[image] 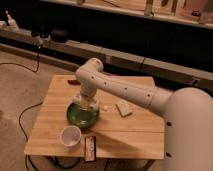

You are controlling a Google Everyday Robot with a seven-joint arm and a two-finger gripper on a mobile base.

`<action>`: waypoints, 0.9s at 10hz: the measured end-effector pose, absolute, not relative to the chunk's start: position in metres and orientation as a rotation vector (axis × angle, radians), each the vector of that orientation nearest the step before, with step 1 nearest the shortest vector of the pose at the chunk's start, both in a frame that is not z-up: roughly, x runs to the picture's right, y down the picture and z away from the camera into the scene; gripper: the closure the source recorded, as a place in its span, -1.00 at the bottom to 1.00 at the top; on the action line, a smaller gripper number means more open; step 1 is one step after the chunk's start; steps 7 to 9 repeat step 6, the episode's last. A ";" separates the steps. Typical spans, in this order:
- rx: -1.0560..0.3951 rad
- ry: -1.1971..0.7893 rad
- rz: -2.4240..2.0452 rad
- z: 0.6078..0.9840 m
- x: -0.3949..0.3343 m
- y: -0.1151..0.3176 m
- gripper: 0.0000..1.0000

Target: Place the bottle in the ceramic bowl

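Note:
The green ceramic bowl (81,117) sits on the wooden table (135,132), left of centre. My gripper (85,101) hangs over the bowl's far rim, at the end of the white arm that reaches in from the right. It is opening around the whitish bottle (95,103). The bottle lies roughly level across the bowl's top. A small white object lies on the table just past the bowl's right rim. The gripper hides much of the bottle's body.
A flat pale block (123,107) lies right of the bowl. A white cup (70,136) stands in front of the bowl, and a dark-and-orange box (90,148) lies at the table's front edge. A small reddish object (73,81) is at the far left edge. Cables run on the floor to the left.

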State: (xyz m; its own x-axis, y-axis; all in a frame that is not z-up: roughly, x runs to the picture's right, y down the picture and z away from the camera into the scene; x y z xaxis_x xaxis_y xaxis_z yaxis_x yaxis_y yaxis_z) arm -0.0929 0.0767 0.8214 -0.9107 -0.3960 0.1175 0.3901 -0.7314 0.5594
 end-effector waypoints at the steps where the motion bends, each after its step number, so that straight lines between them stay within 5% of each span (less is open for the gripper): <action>1: -0.005 -0.861 -2.570 0.822 -0.101 0.084 -0.25; 9: -0.035 -0.925 -2.529 0.823 -0.106 0.096 -0.25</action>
